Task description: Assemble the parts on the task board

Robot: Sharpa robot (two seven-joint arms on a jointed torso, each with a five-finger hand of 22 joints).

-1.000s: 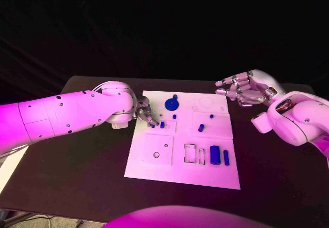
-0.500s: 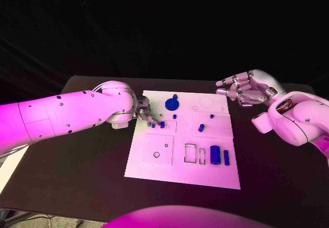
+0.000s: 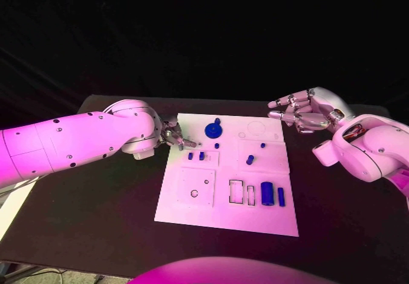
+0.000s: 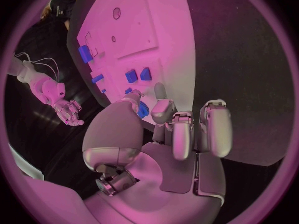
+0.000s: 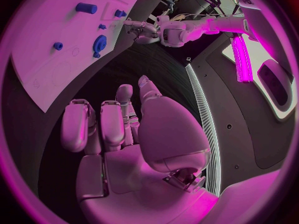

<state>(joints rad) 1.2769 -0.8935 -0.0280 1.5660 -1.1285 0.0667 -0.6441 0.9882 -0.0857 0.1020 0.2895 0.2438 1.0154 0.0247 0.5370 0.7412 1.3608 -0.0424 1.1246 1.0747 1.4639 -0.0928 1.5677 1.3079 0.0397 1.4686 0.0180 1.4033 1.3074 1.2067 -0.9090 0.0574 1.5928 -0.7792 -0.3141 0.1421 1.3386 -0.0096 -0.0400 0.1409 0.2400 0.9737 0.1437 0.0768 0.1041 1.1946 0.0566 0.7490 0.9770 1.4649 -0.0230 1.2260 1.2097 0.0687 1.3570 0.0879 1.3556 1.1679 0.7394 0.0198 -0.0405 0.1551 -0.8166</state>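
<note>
Hovering empty and nearly closed, the left robot hand (image 3: 175,137) sits just far-left of the two small blue upright plastic pegs (image 3: 195,156) on the flat white task board (image 3: 213,213), far nearer than the open-fingered right robot hand (image 3: 300,110).

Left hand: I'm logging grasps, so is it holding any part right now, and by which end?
Nothing is held: the left hand hovers at the task board edge, fingers nearly closed and empty.

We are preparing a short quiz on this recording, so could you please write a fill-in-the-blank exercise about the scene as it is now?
1. The task board is a ____ plate on the black table.
2. The left hand is over the board's ____ edge.
3. The right hand holds ____.
4. The parts on the board are ____ in colour.

Missing words: white; left; nothing; blue
</note>
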